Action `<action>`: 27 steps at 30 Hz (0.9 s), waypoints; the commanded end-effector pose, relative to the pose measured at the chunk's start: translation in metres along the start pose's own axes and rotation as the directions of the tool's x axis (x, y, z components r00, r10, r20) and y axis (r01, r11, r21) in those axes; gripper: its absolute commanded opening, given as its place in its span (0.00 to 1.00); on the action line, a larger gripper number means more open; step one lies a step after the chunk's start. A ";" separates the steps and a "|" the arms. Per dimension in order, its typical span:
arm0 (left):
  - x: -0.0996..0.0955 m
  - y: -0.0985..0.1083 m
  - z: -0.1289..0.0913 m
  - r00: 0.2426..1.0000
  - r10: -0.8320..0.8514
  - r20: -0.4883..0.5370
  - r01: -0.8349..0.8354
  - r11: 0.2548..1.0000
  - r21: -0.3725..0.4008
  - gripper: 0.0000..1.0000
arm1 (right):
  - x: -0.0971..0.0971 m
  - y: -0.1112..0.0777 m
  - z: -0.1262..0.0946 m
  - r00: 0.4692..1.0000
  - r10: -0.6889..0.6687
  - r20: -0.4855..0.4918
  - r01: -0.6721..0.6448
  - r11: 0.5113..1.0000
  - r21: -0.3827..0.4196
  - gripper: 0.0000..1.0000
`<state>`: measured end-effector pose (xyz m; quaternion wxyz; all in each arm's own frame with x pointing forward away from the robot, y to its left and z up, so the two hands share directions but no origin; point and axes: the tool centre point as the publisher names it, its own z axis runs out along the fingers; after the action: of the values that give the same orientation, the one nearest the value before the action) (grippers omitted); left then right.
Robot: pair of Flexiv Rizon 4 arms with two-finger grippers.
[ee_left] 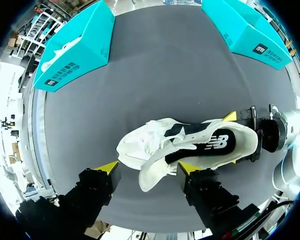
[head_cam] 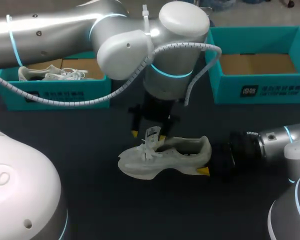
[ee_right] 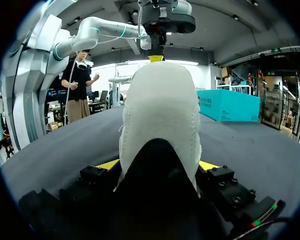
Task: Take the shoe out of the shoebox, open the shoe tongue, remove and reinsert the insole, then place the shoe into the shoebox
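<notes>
A white shoe (head_cam: 165, 157) lies on its sole on the dark table, toe pointing left. My left gripper (head_cam: 149, 134) hangs straight above its laces. In the left wrist view this gripper (ee_left: 149, 167) is open, and the lifted tongue (ee_left: 155, 172) lies loose between its yellow tips. The dark insole (ee_left: 210, 142) shows inside the shoe (ee_left: 185, 147). My right gripper (head_cam: 208, 157) comes in level from the right and is shut on the heel. In the right wrist view the heel (ee_right: 160, 115) fills the space between its fingers (ee_right: 109, 164).
A teal shoebox (head_cam: 55, 95) at the back left holds a second white shoe (head_cam: 52, 74). Another teal shoebox (head_cam: 260, 90) at the back right shows only its bare cardboard floor. Both boxes stand behind the shoe.
</notes>
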<state>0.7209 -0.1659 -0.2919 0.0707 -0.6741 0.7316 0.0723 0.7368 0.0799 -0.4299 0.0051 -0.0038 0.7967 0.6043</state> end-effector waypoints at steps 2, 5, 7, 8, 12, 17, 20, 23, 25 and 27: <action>0.012 -0.013 0.005 1.000 0.012 0.028 -0.012 1.000 -0.003 0.00 | 0.000 -0.001 0.002 1.000 0.000 0.001 0.000 1.000 0.002 0.00; 0.012 -0.018 0.007 0.999 0.021 0.043 -0.021 1.000 -0.002 0.00 | 0.000 -0.001 0.002 1.000 0.000 0.001 0.000 1.000 0.002 0.00; 0.010 -0.021 0.009 0.999 0.025 0.048 -0.025 1.000 -0.001 0.00 | 0.000 -0.001 0.002 1.000 0.000 0.001 0.000 1.000 0.002 0.00; 0.009 -0.022 0.009 0.998 0.026 0.050 -0.026 1.000 0.000 0.00 | 0.000 -0.001 0.002 1.000 0.000 0.001 0.000 1.000 0.002 0.00; 0.000 -0.020 0.010 0.999 0.027 0.047 -0.027 1.000 0.001 0.00 | 0.000 -0.001 0.002 1.000 0.000 0.001 0.000 1.000 0.002 0.00; -0.008 -0.011 0.016 0.999 0.021 0.043 -0.021 1.000 -0.008 0.00 | 0.000 -0.001 0.002 1.000 0.000 0.001 0.000 1.000 0.002 0.00; -0.014 -0.007 0.021 0.999 0.026 0.031 -0.025 0.999 -0.021 0.00 | 0.000 -0.001 0.002 1.000 0.000 0.001 0.000 1.000 0.002 0.00; -0.022 -0.006 0.027 1.000 0.026 0.014 -0.026 0.999 -0.030 0.00 | 0.000 -0.001 0.002 1.000 0.000 0.001 0.000 1.000 0.002 0.00; -0.025 -0.006 0.031 1.000 0.026 -0.006 -0.026 0.999 -0.041 0.00 | 0.000 -0.001 0.002 1.000 0.000 0.001 0.000 1.000 0.002 0.00; -0.028 -0.005 0.033 0.999 0.027 -0.024 -0.028 0.999 -0.045 0.00 | 0.000 -0.001 0.002 1.000 0.000 0.001 0.000 1.000 0.002 0.00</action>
<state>0.7288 -0.1448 -0.3154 0.0697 -0.6652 0.7362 0.1034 0.7368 0.0800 -0.4298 0.0051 -0.0039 0.7967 0.6044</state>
